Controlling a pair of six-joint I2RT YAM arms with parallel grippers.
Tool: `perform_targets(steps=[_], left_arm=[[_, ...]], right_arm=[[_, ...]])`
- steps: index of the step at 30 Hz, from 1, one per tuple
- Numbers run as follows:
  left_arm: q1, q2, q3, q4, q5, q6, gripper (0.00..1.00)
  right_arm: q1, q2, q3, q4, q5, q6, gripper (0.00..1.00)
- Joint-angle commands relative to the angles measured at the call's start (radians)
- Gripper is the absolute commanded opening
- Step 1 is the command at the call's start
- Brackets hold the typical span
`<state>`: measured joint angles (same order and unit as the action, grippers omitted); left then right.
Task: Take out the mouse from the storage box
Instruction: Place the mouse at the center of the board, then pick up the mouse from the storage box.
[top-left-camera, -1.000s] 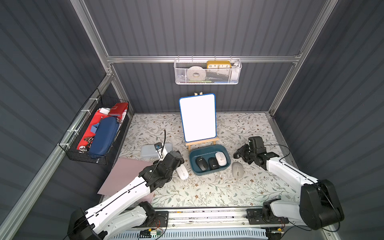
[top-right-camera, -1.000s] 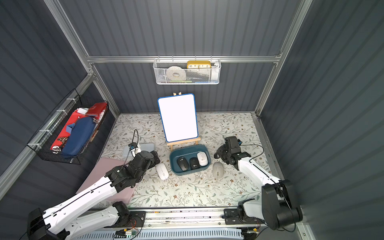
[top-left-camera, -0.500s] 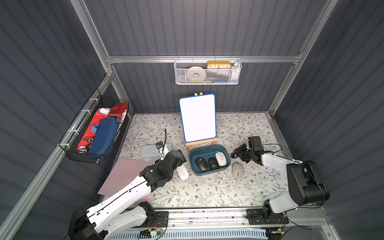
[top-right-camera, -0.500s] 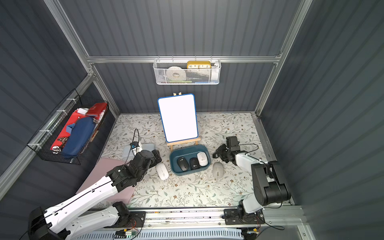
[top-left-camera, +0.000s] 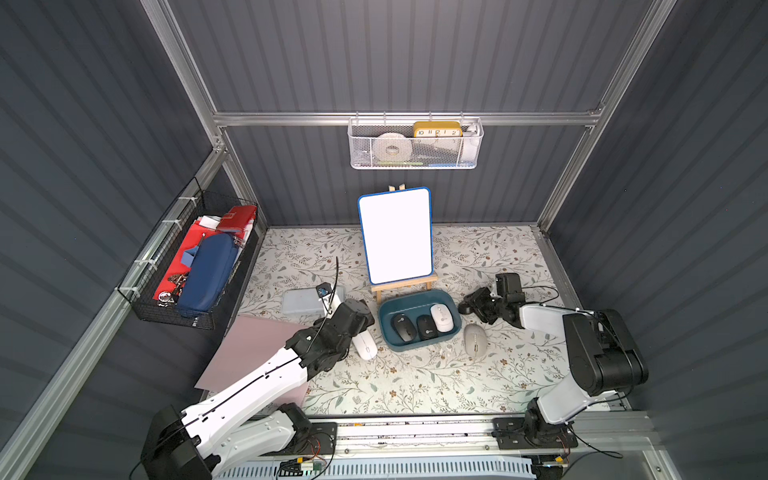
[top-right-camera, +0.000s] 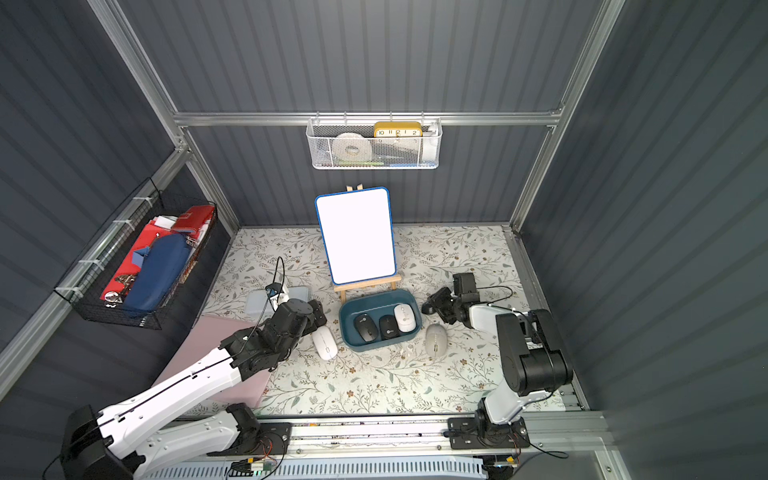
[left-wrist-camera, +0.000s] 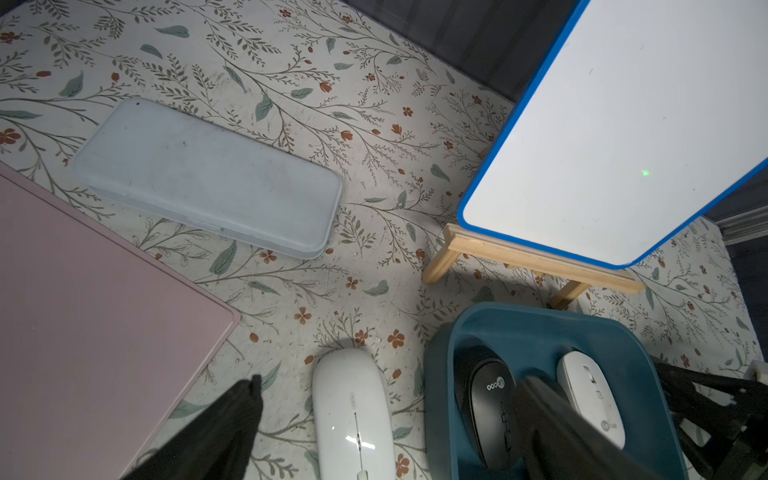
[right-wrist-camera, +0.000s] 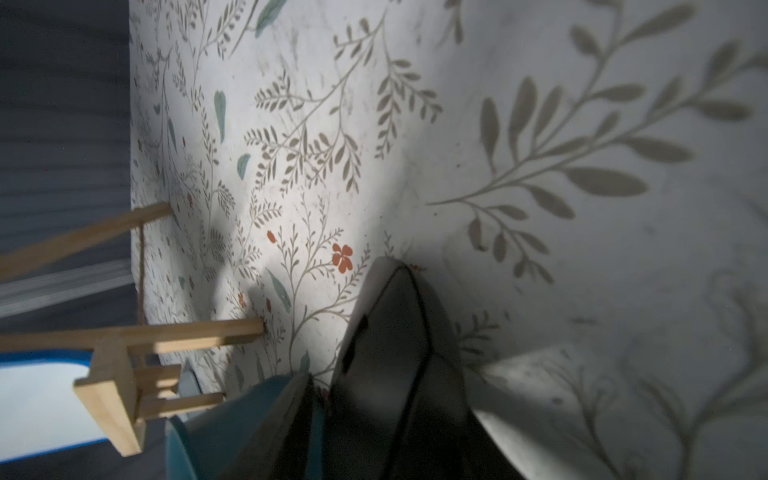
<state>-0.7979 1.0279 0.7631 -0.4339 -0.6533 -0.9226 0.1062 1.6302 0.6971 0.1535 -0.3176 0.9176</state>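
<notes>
Here the left gripper (left-wrist-camera: 390, 386) spreads wide, empty, over the white mouse (left-wrist-camera: 353, 415) beside the storage box (left-wrist-camera: 540, 318); right gripper (top-left-camera: 467, 307) low, unreadable

Robot lab test cell. The booth is dark corrugated wall panels (top-left-camera: 395, 62) in an aluminium frame (top-left-camera: 407, 118). Left arm (top-left-camera: 257, 382) and right arm (top-left-camera: 598, 353) are mounted on a base rail (top-left-camera: 415, 434) at the front edge, with loose cables and a bare circuit board (top-left-camera: 305, 465) beside it. The work surface is a floral mat (top-left-camera: 415, 382) laid out with props: a storage box (top-left-camera: 409, 301) of computer mice and a small whiteboard (top-left-camera: 395, 235) on an easel. A white mesh basket (top-left-camera: 415, 160) and a black wire basket (top-left-camera: 174, 318) hang on the walls, both holding odds and ends.
</notes>
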Motion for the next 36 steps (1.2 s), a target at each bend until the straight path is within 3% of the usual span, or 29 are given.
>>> perform_targets(steps=[1,8,12,16,21,24,29,32,36], left_arm=[[0.002,0.004,0.029,0.005,0.006,0.026,0.99],[0.002,0.008,0.035,0.017,0.022,0.033,0.99],[0.002,0.027,0.059,0.024,0.06,0.028,0.99],[0.001,0.084,0.114,0.052,0.116,0.03,0.99],[-0.008,0.218,0.216,0.1,0.23,0.044,0.99],[-0.07,0.332,0.301,0.106,0.24,0.06,0.99],[-0.116,0.434,0.349,0.109,0.24,0.051,0.99],[-0.116,0.436,0.316,0.152,0.27,0.04,0.99],[-0.116,0.37,0.258,0.094,0.18,-0.067,0.99]], right_arm=[[-0.011,-0.026,-0.016,-0.037,0.011,-0.013,0.56],[-0.021,-0.074,-0.027,-0.092,0.031,-0.023,0.59],[-0.026,-0.114,-0.017,-0.179,0.055,-0.049,0.78],[-0.028,-0.202,-0.027,-0.276,0.135,-0.088,0.89],[-0.032,-0.346,-0.016,-0.412,0.175,-0.176,0.9],[-0.023,-0.445,-0.009,-0.468,0.157,-0.223,0.9],[0.115,-0.554,0.076,-0.639,0.234,-0.298,0.89],[0.241,-0.559,0.134,-0.709,0.304,-0.314,0.89],[0.401,-0.497,0.179,-0.709,0.322,-0.304,0.88]])
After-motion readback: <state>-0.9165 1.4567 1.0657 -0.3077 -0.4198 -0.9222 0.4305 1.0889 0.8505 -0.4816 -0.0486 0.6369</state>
